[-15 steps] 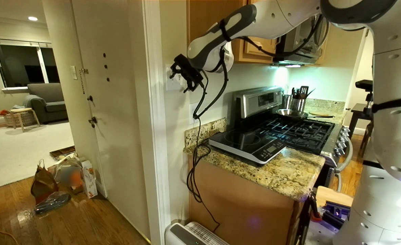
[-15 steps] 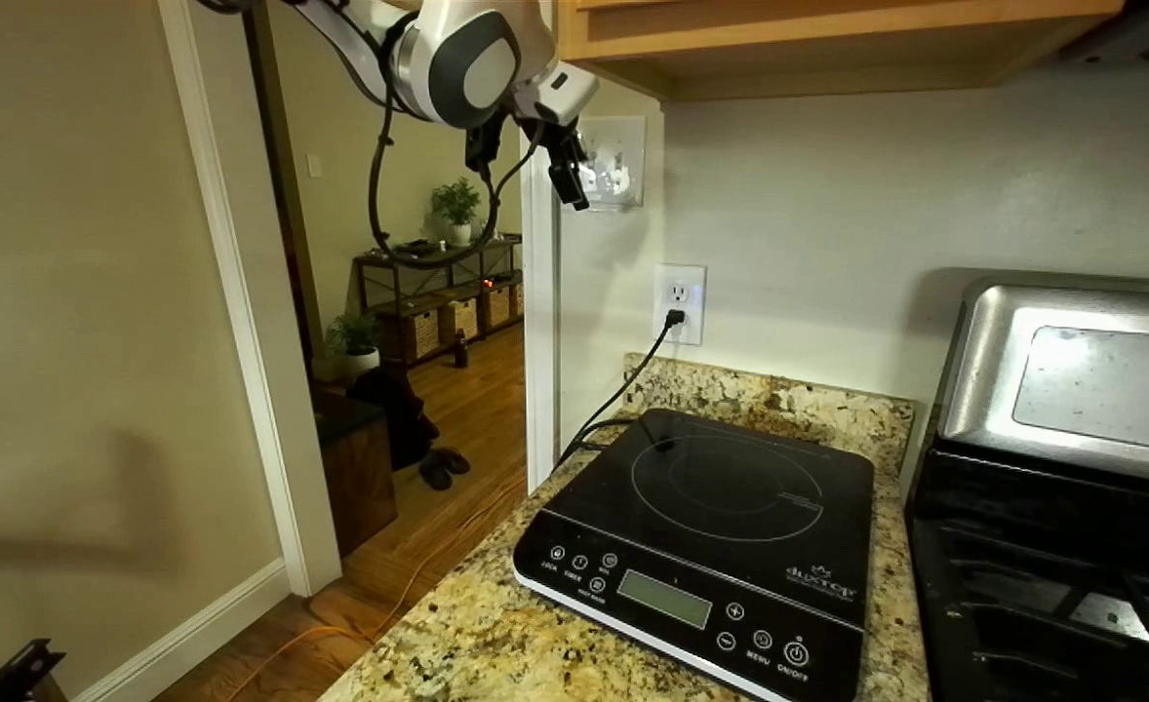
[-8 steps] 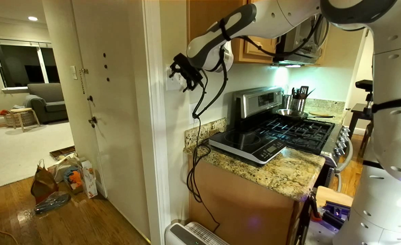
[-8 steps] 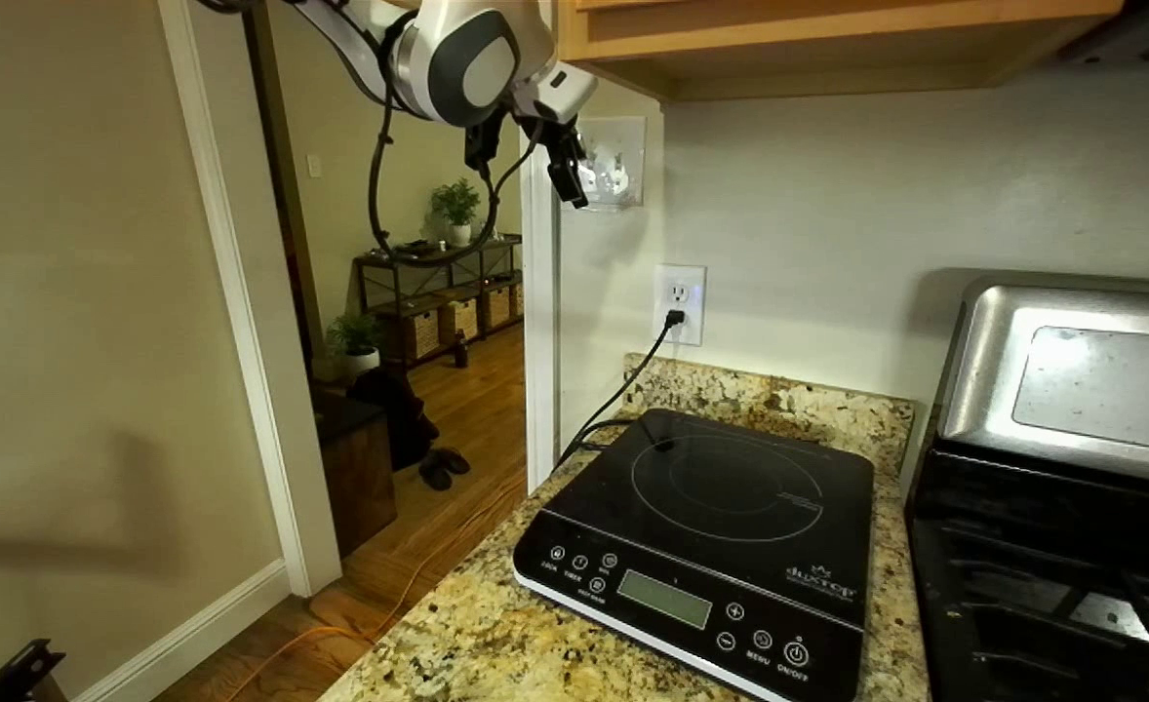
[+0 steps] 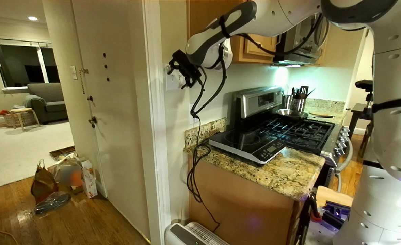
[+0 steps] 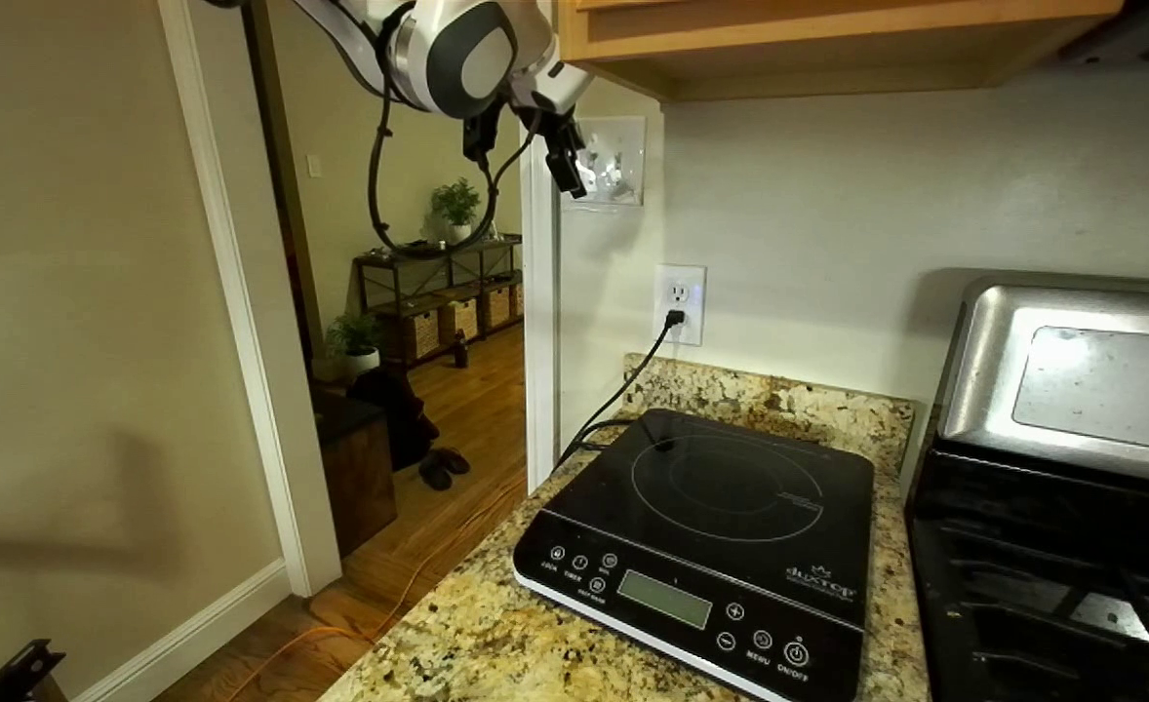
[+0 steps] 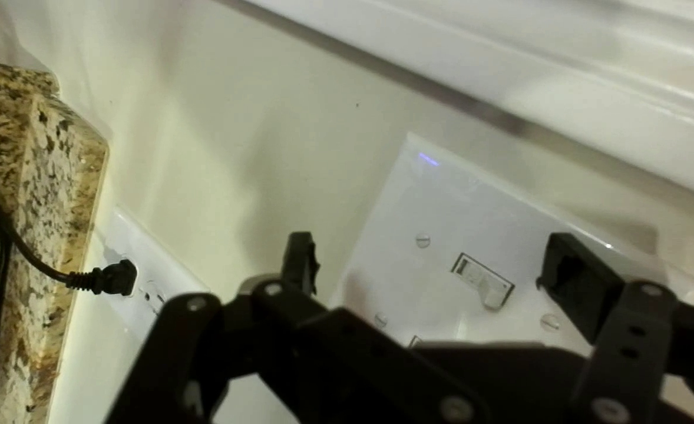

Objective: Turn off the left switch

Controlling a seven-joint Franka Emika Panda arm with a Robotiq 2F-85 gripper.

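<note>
The white switch plate (image 7: 400,206) is on the cream wall beside the door trim, in the wrist view and both exterior views (image 5: 172,81) (image 6: 625,161). The left switch (image 7: 491,291), nearest the trim, is a white toggle leaning toward the slot's lower-right end, the end away from the counter. A further switch slot (image 7: 415,341) is mostly hidden by the gripper. My gripper (image 7: 431,259) is open and empty in front of the plate, with the left switch showing between its fingertips, apart from both. It also shows in both exterior views (image 5: 177,76) (image 6: 567,168), covering part of the plate.
A white outlet (image 6: 680,292) with a black plug is below the plate. Door trim (image 7: 500,70) runs close beside the plate. A wooden cabinet (image 6: 828,49) hangs nearby. An induction cooktop (image 6: 721,526) sits on the granite counter (image 6: 496,624). Black cables (image 5: 217,92) loop from the arm.
My gripper has moved slightly up in front of the switch plate in both exterior views, mostly in the last half second. Nothing else has visibly moved.
</note>
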